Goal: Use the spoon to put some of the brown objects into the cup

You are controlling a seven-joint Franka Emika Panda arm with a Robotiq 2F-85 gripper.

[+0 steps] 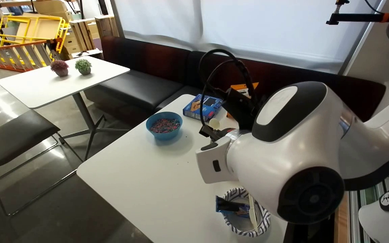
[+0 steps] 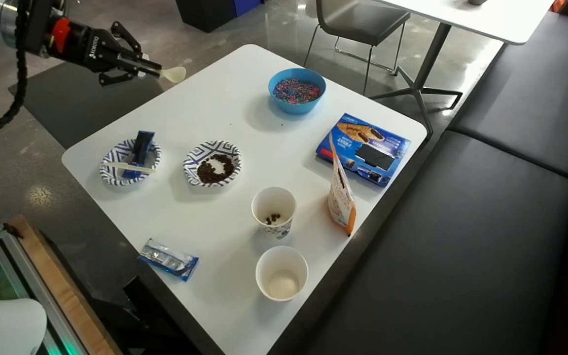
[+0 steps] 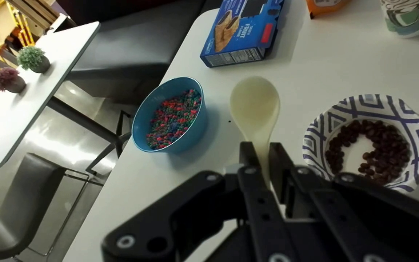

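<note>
1. The spoon (image 3: 255, 105) is up off the surface (image 2: 215, 217), its handle pinched between the fingers (image 3: 247, 154); no brown pieces show in its scoop.
2. Its long axis carries on in line with the fingers, scoop outermost.
3. In the wrist view the brown pieces (image 3: 387, 147) lie to the right of that line, not ahead of the tip. If more scooping is wanted, the move probably turns on a swing that way, then a dip of the tip.
4. They curve around a bare patch in the patterned bowl (image 3: 373, 102), so the thicker side looks better for digging.
5. In an exterior view, the cup (image 2: 280, 231) near that bowl holds a few brown pieces; the task seems partly met, perhaps enough.
6. A second cup (image 2: 284, 261) stands near it; the blue bowl (image 2: 296, 107) is farther off.
</note>
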